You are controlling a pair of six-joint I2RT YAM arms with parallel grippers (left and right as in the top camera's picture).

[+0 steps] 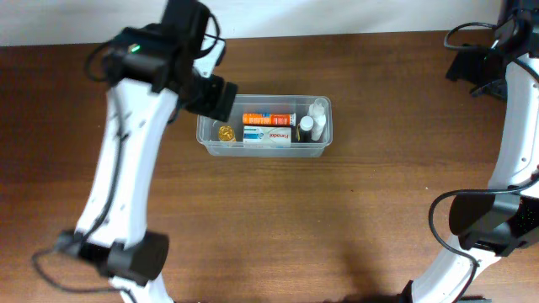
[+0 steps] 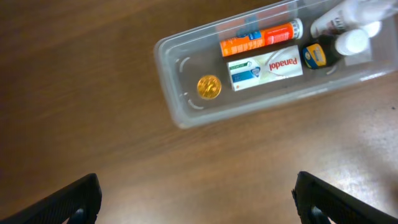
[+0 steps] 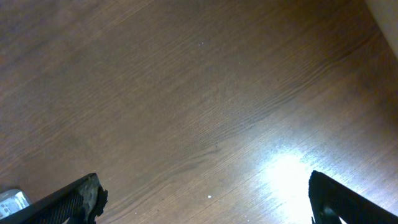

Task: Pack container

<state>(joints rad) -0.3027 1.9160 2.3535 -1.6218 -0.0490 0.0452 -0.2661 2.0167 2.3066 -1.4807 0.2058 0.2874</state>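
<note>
Though the left arm's black wrist overlaps its upper-left corner in the overhead view, the container [image 1: 265, 153] is easy to make out. It is a clear plastic tub lying lengthwise on the brown table [image 1: 379, 219], near the middle of the upper half of the frame.

Inside it, an orange tube [image 1: 268, 118] lies along the far wall. A white Panadol box [image 1: 268, 136] lies just beside the tube on the near side. A small gold disc [image 1: 225, 132] rests alone toward the tub's left end, and white bottles [image 1: 316, 114] crowd the right end.

From the left wrist camera the tub sits tilted across the upper right of the frame, and the same things show through its open top: the disc [image 2: 209, 87], the tube [image 2: 258, 38] and the box [image 2: 265, 68]. There is also a small dark bottle [image 2: 315, 56] with a blue and yellow label next to the white ones.

The left gripper [image 2: 198, 202] hangs above the bare wood in front of the tub. Its fingers [image 2: 74, 199] are spread to the two bottom corners of the frame with nothing between them.

The right gripper [image 3: 205, 202] is also spread wide and empty, well away from the tub. Its camera sees only wood grain and a bright glare patch at the lower right. A small pale object at the lower left edge of that frame is too cut off to identify.
</note>
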